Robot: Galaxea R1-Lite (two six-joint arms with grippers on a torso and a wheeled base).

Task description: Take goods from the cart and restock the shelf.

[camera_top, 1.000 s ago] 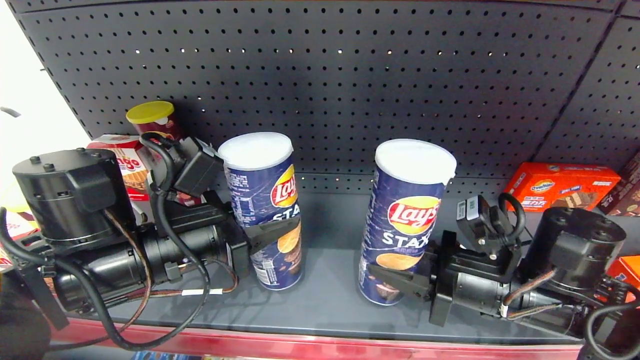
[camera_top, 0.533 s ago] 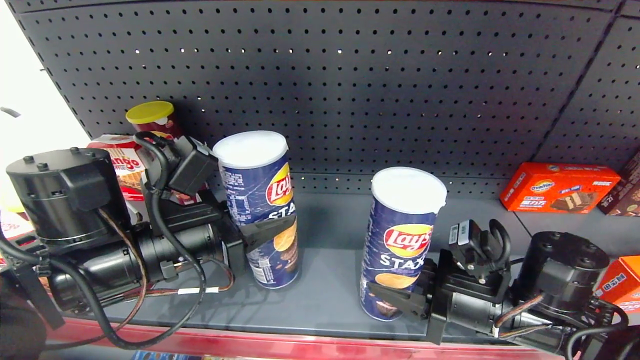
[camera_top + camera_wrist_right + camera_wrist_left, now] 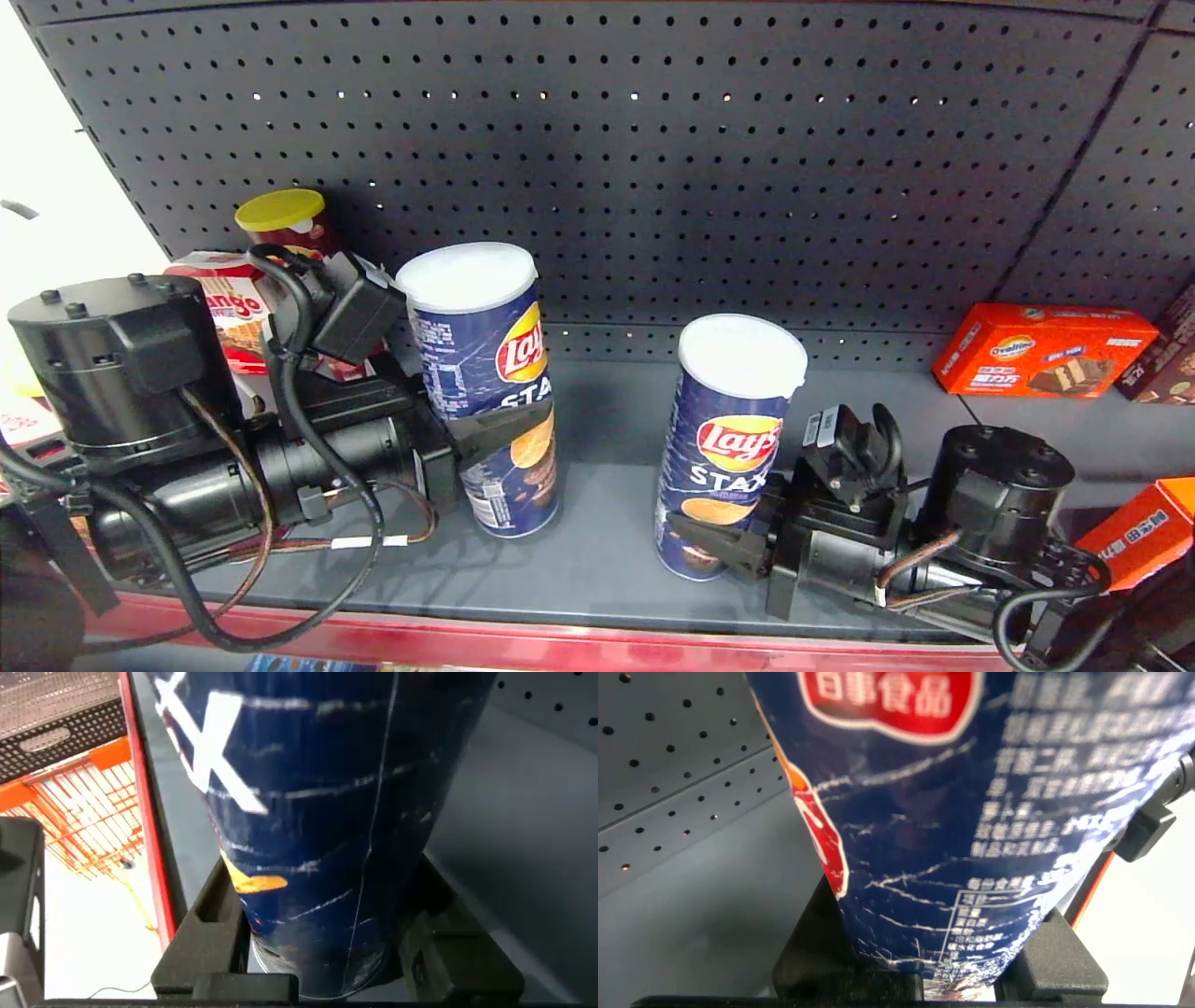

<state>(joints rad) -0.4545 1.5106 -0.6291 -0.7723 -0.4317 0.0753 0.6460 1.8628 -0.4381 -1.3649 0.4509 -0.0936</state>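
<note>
at the left of the shelf (image 3: 607,551), the left gripper (image 3: 495,439) is clenched around the middle of the upright left chip can (image 3: 481,373). well apart to the right, the right gripper (image 3: 709,546) grasps the right chip can (image 3: 724,439) low down, near the front edge. both cans look set down; letting go and fetching more goods seem to remain.

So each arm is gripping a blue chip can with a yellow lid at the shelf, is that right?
Not quite. The left tool grips the left blue chip can and the right tool the right blue chip can at the shelf, but the head view shows both lids are white. The yellow lid sits on the dark red can at the back left.
</note>
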